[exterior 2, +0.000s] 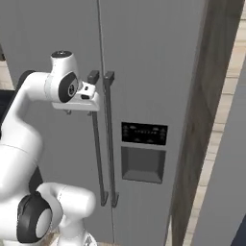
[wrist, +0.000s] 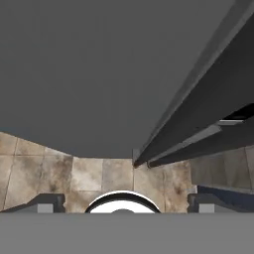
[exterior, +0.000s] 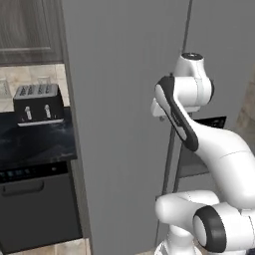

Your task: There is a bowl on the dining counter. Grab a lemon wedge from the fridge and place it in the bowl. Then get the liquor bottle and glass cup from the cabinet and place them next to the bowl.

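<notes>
The tall grey fridge (exterior: pixel 119 124) (exterior 2: pixel 144 57) stands with both doors shut. Two long dark bar handles (exterior 2: pixel 109 144) run down its middle. My gripper (exterior 2: pixel 79 113) (exterior: pixel 160 117) hangs open just left of the top of the left handle, pointing down and close to the left door. In the hand view I look down the door (wrist: pixel 99 74) past the handles (wrist: pixel 198 124) to the floor, with my gripper (wrist: pixel 128 203) wide apart and nothing between the tips. A dark grey wood-grain wall cabinet (exterior: pixel 27 30) hangs at the far left. The bowl, lemon wedge, liquor bottle, glass cup and dining counter are out of view.
A black toaster (exterior: pixel 38 103) sits on the black kitchen worktop (exterior: pixel 35 142) left of the fridge, above a dark appliance front (exterior: pixel 35 209). A dispenser panel (exterior 2: pixel 143 153) is set in the right door. A wooden side panel (exterior 2: pixel 211 96) flanks the fridge's right side.
</notes>
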You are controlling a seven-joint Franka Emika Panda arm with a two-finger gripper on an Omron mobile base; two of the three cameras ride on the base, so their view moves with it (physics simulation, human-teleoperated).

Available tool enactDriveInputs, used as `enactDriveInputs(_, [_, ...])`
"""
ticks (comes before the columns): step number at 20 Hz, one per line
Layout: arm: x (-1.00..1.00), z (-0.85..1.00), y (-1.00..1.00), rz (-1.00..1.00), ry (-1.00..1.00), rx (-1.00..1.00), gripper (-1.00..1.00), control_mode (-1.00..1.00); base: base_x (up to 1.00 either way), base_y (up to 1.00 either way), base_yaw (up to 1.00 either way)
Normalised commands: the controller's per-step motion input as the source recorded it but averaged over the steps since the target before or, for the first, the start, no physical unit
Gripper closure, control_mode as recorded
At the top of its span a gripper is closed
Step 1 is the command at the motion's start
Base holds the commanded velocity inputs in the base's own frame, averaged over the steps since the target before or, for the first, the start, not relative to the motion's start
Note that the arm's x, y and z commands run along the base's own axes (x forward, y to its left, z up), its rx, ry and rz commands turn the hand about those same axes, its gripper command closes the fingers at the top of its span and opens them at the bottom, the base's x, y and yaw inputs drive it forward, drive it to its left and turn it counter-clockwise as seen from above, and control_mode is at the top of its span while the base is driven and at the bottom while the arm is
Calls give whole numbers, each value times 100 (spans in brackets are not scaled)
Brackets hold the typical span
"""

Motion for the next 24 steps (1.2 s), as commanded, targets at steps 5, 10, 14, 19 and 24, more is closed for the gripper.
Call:
enactDriveInputs(5, [0,0,0,0,0,0,-100,100,-49,-60,-10])
enactDriveInputs(10, [0,0,0,0,0,0,-100,100,-22,-19,-3])
enactDriveInputs(14, [0,0,0,0,0,0,-100,100,-25,0,1])
enactDriveInputs(19, [0,0,0,0,0,0,-100,100,-29,-1,3])
enactDriveInputs(24, [0,0,0,0,0,0,-100,100,-36,-6,4])
